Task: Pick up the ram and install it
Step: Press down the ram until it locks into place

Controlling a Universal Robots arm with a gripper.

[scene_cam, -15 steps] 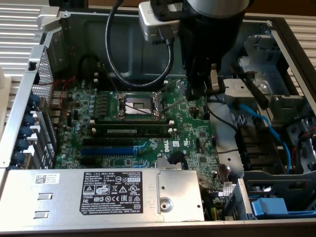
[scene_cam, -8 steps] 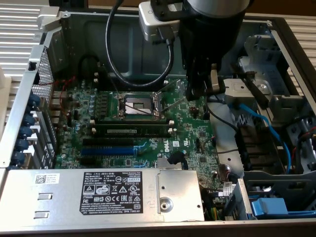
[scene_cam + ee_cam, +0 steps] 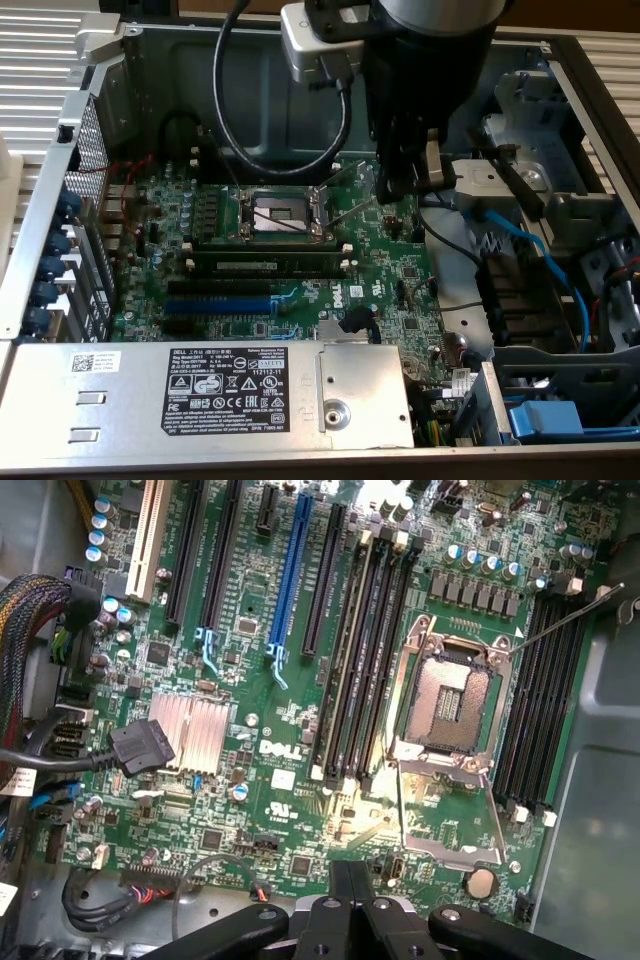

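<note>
Above the board [image 3: 400,270] near the CPU socket [image 3: 285,212], I see my end effector [image 3: 350,900] clenched, empty; ram [image 3: 265,262] sits in its slot beside the socket.

Computer repair bench or robotics lab: opened desktop case [image 3: 60,190] lying flat, green motherboard [image 3: 390,270] exposed inside; beside the motherboard, labelled power supply [image 3: 200,385], blue cables [image 3: 545,260], drive cage [image 3: 560,170]; corrugated surface [image 3: 40,50] beyond the case

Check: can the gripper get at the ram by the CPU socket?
Probably yes: the ram lies uncovered along the memory slots, nothing over it, though the fingers are shut and would need opening.
</note>
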